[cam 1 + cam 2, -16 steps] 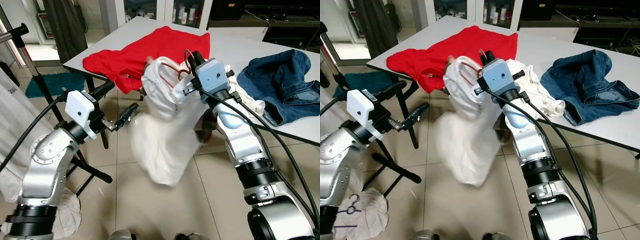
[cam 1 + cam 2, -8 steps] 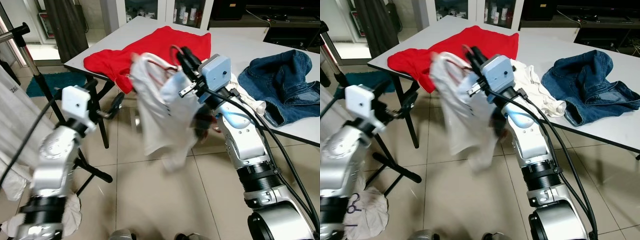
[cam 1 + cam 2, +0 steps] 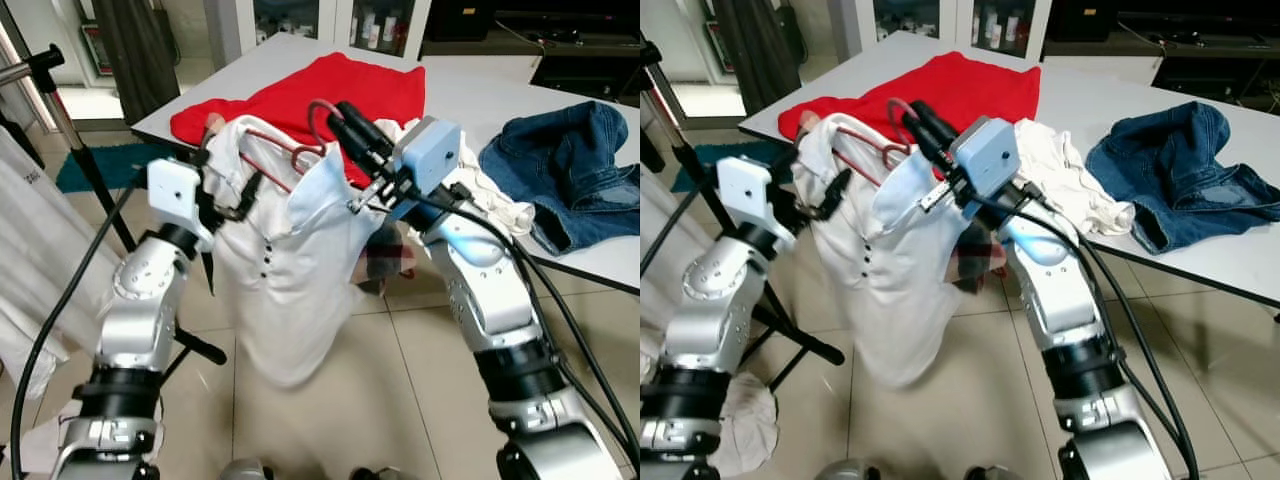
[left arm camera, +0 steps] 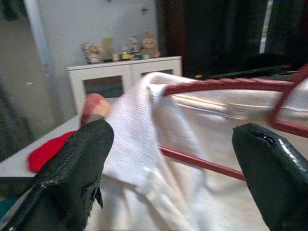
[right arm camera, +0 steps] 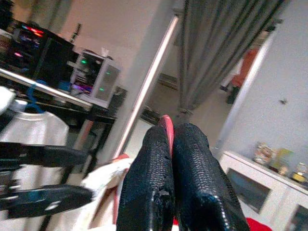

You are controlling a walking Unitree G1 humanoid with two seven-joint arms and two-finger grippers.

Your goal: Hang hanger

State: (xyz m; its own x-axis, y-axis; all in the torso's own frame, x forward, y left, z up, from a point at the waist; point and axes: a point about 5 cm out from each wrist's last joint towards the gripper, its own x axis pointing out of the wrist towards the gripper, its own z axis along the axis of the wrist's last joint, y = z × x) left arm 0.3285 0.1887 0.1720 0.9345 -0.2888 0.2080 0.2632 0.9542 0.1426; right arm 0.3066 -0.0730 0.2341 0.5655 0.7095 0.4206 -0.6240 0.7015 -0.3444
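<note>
Red hanger (image 3: pixel 285 150) carrying white shirt (image 3: pixel 280 290) held aloft beside table (image 3: pixel 480 90). Hook pinched by right gripper (image 3: pixel 340 112), so weight is borne there. Left gripper (image 3: pixel 232 192) spread at shoulder (steadying, probably). Rack pole (image 3: pixel 70 140) near, not reached.

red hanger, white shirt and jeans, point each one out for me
red hanger (image 3: pixel 277 142), left eye view, on its sloping arm above the collar
white shirt (image 3: pixel 275 290), left eye view, on the front panel below the buttons
jeans (image 3: pixel 570 165), left eye view, on the crumpled denim on the table
</note>
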